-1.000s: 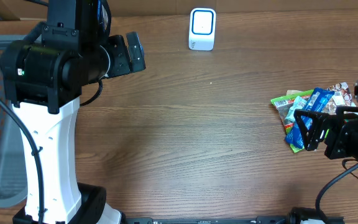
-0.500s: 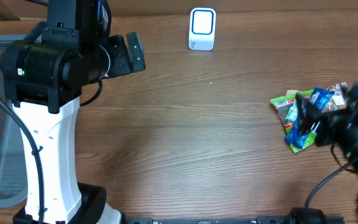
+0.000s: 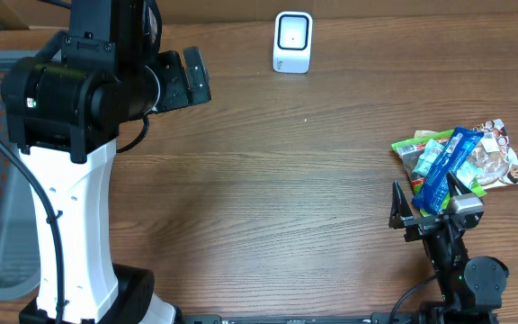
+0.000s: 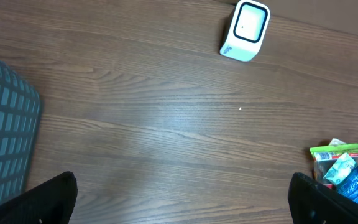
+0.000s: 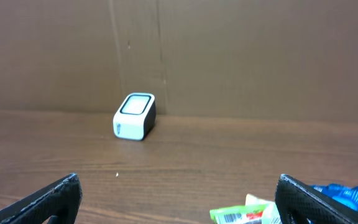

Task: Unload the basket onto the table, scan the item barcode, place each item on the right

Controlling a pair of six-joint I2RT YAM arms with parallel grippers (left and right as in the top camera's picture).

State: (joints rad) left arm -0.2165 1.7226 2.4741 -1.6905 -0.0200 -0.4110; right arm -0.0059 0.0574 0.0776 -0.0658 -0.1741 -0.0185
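We see the items as a small pile of snack packets [image 3: 457,160] at the right side of the wooden surface [image 3: 286,189]. A long blue packet [image 3: 443,169] lies slantwise on top. It rests across a green packet [image 3: 414,146], whose white barcode patch faces up in the right wrist view. A brown-and-white printed packet [image 3: 500,160] is at the pile's far right. The packets overlap one another (how many lie underneath we cannot tell).

The white scanner [image 3: 292,41], with its blue-rimmed window facing up, stands at the far edge of the surface, well apart from the pile.

The right end effector [image 5: 180,202] hovers well above the surface on the pile's near side, spread fully wide and gripping nothing. The left end effector [image 4: 182,199] is raised over the far left, equally wide and empty.
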